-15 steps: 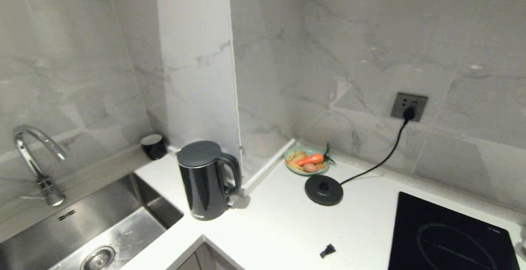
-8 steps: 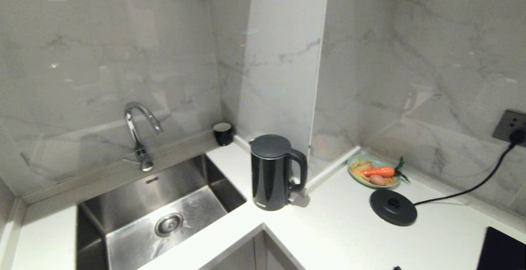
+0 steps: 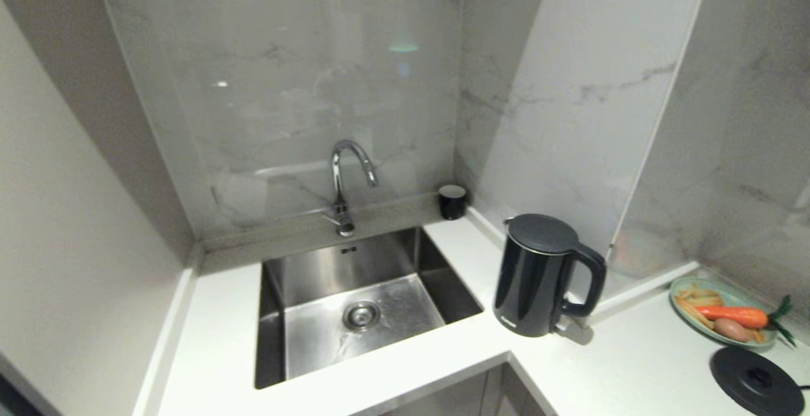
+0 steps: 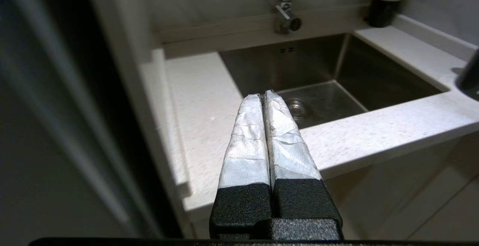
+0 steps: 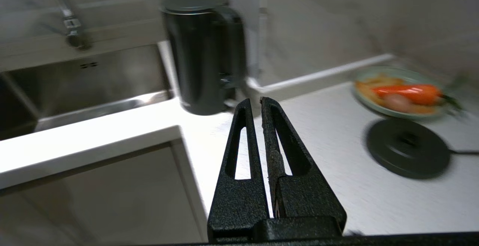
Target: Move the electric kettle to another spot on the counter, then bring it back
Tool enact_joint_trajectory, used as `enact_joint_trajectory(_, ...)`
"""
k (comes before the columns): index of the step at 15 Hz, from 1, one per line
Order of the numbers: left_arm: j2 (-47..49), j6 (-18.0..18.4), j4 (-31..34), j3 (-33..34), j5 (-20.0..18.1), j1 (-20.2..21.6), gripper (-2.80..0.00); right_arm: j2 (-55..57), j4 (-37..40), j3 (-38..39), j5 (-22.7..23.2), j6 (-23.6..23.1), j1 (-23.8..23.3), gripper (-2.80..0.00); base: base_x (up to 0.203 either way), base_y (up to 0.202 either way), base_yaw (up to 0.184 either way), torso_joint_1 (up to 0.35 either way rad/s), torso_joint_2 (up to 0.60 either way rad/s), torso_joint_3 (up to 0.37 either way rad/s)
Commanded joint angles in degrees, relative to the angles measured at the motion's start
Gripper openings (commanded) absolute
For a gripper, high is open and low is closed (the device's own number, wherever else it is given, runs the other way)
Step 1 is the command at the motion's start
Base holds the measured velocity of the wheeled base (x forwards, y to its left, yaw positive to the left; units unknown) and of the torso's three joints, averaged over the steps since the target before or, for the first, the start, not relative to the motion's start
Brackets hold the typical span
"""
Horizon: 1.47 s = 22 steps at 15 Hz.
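The electric kettle (image 3: 548,275) stands upright at the counter's (image 3: 633,365) inner corner, beside the sink (image 3: 354,302). Both the left gripper (image 4: 265,95) and right gripper (image 5: 255,103) hang closed and empty before the counter's front edge.

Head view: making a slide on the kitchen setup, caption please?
Black electric kettle stands off its base disc on the white counter beside the sink.

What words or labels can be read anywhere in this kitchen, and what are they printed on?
Kettle: a small line of white lettering near the bottom of its black body, too small to read in the head view and blurred in the right wrist view.
Sink: two small dark marks on its back wall, apparently slots, not text.
Nothing else shows any writing.
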<state>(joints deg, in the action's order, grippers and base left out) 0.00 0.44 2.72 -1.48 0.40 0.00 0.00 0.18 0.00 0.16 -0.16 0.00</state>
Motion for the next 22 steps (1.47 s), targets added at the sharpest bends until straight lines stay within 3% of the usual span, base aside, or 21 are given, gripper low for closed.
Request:
enact_joint_trajectory(1,0.09,0.0,0.01,0.05,0.04,0.0,-2.8,0.0,-0.01,0.0,0.02,-0.02,0.0,-2.8,-0.002,-0.009,0.175,-0.002,0.0,0.007)
enact_joint_trajectory(9,0.09,0.0,0.01,0.06,0.04,0.0,-2.8,0.0,-0.01,0.0,0.02,-0.02,0.0,-2.8,-0.001,-0.007,0.152,-0.001,0.01,0.007)
enact_joint_trajectory(16,0.07,0.0,0.01,0.05,0.04,0.0,-2.8,0.0,-0.01,0.0,0.02,-0.02,0.0,-2.8,-0.001,0.019,-0.001,0.001,0.0,0.001)
enact_joint_trajectory(22,0.05,0.0,0.01,-0.02,0.04,0.0,-2.8,0.0,-0.01,0.0,0.02,-0.02,0.0,-2.8,0.0,0.163,-0.003,0.0,0.01,0.001)
